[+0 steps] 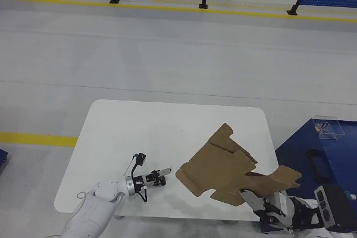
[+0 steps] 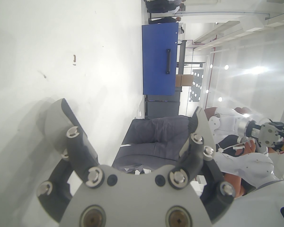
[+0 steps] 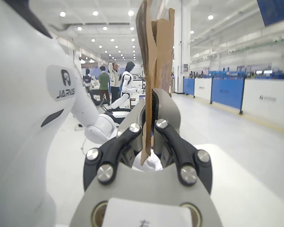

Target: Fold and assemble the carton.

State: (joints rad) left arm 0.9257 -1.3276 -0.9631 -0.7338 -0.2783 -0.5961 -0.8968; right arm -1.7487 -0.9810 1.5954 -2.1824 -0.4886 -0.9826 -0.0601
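We see carton: matt brown cardboard, fibrous ragged edges; table: smooth white top, slight sheen, few scuffs. We note left gripper, right gripper: brushed grey metal plates, matt black plastic links, shiny screws.

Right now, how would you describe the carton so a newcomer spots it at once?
Start at the white table. Over its near right corner the right gripper clamps the carton, an unfolded brown cardboard sheet, by one edge. It is the only brown thing there, with notched flaps; the left gripper is open and empty.
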